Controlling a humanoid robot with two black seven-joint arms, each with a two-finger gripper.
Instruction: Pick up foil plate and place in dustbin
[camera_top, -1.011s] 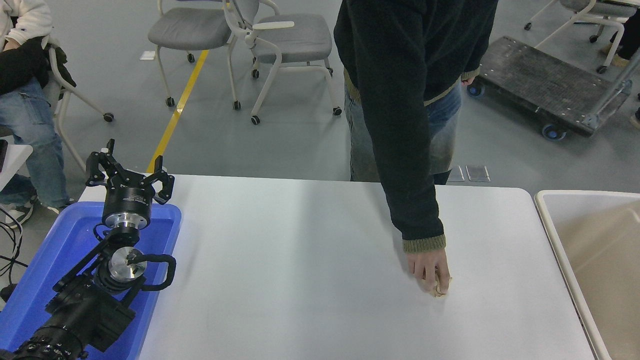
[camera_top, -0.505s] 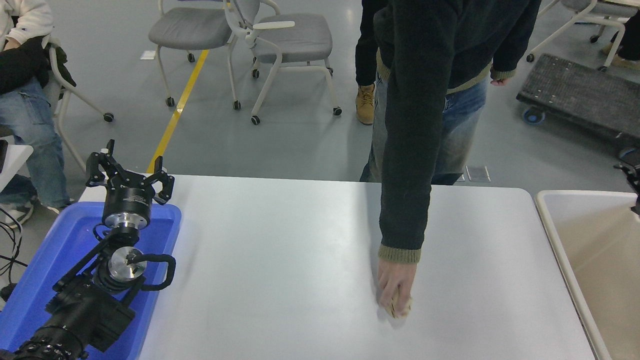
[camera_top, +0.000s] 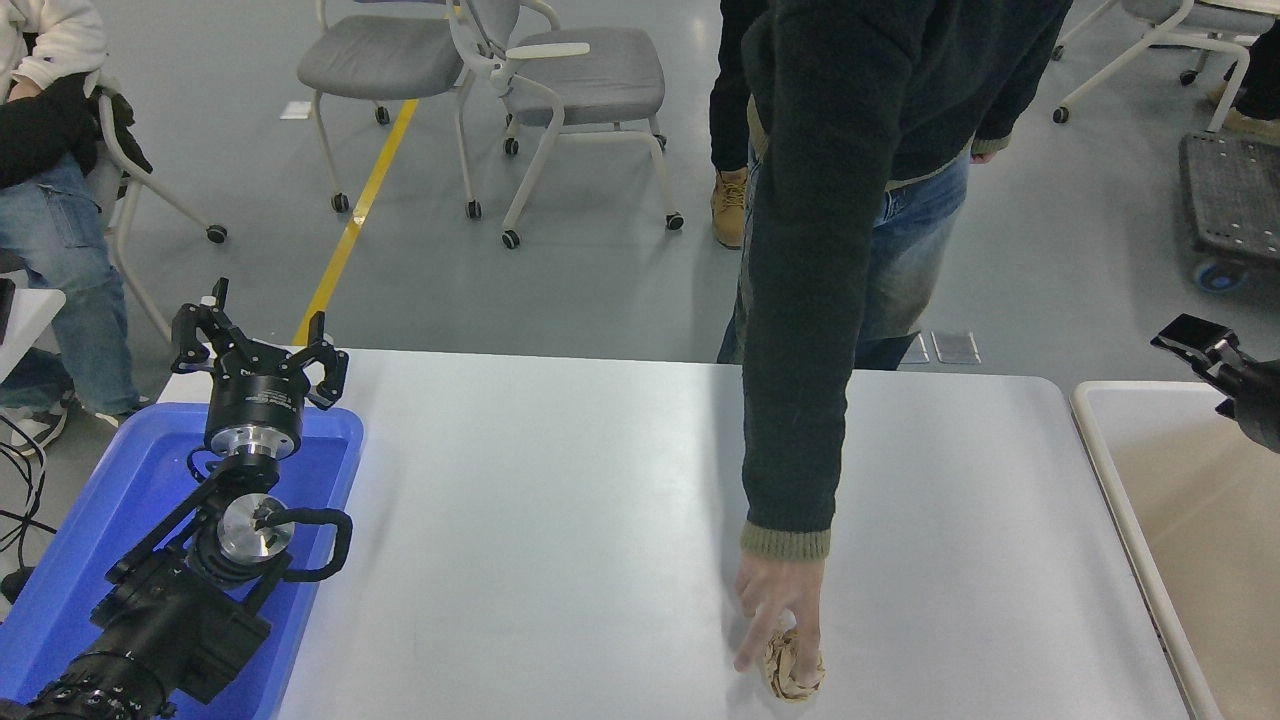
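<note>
The foil plate is out of view. The dustbin, beige inside with a thick off-white rim, stands at the table's right end. My right gripper comes in at the right edge, above the bin's far rim; only part of it shows. My left gripper is parked at the lower left over the blue tray, open and empty.
A person in a dark sweater stands at the far side and reaches over the table; the hand rests on a small crumpled brown paper ball near the front edge. A blue tray lies under my left arm. Chairs and a cart stand behind.
The person's hand has slid the paper ball left and toward the table's front edge. My right gripper has come into view at the right edge. The cart behind has rolled away to the right.
</note>
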